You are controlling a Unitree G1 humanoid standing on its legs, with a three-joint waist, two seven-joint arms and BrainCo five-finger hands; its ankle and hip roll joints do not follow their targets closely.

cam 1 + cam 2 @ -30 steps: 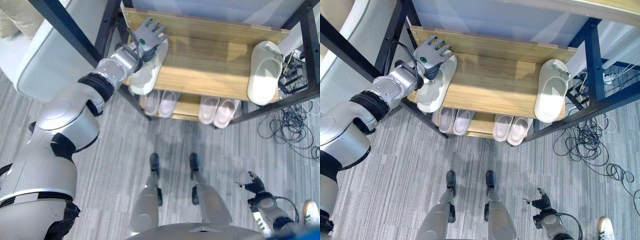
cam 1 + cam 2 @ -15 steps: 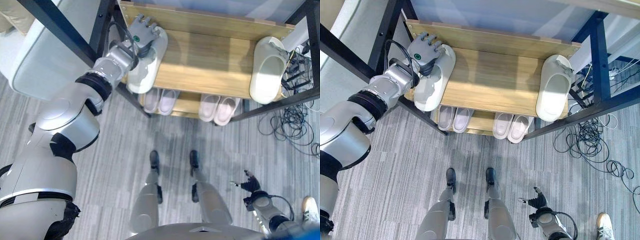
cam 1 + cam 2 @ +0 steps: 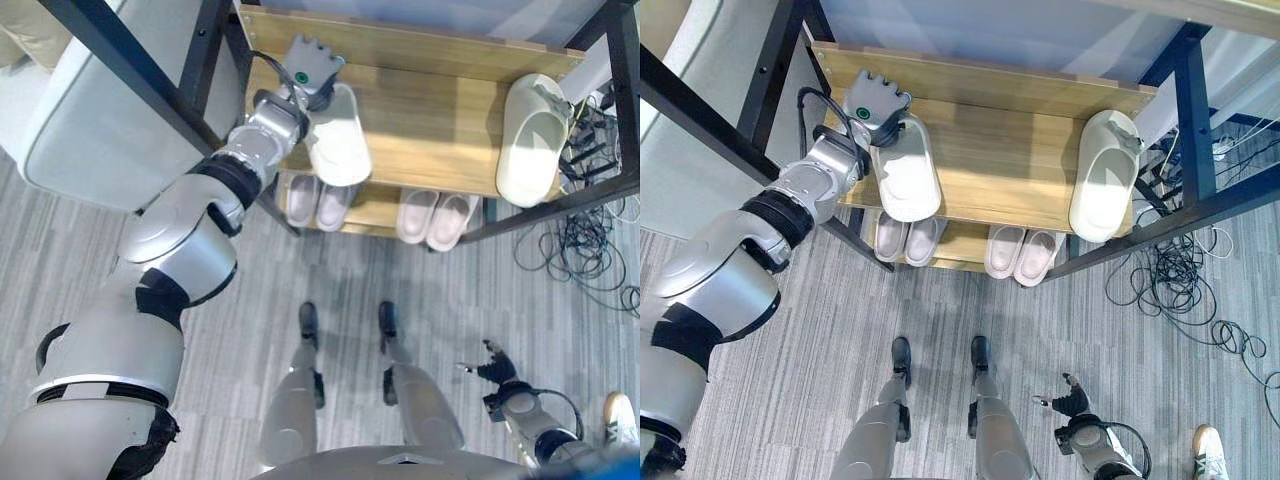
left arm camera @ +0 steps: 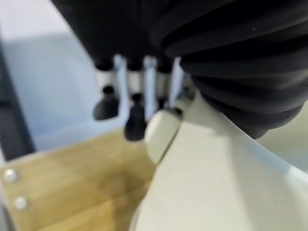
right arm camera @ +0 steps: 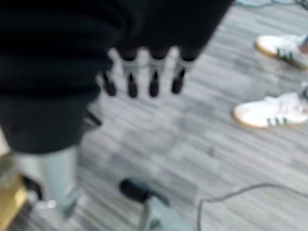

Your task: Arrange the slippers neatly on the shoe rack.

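A cream slipper [image 3: 338,140] lies on the shoe rack's wooden top shelf [image 3: 430,120], left of the middle, its heel over the front edge. My left hand [image 3: 315,65] rests on its far end. In the left wrist view the curled fingers [image 4: 135,108] reach down past the slipper's [image 4: 211,178] rim. The matching slipper [image 3: 530,135] lies at the shelf's right end, hanging over the front edge. My right hand [image 3: 490,372] hangs low above the floor with its fingers [image 5: 154,77] straight and nothing in it.
Two more pairs of pale slippers [image 3: 318,200] [image 3: 435,218] sit on the lower shelf. Black frame posts [image 3: 215,60] flank the rack. A white cushion [image 3: 100,110] lies left, tangled cables [image 3: 590,250] right. A person's white sneakers [image 5: 272,113] stand on the floor nearby.
My left hand has swung right along the top shelf, and the slipper under it has slid right and turned, its heel now pointing front-right instead of front-left.
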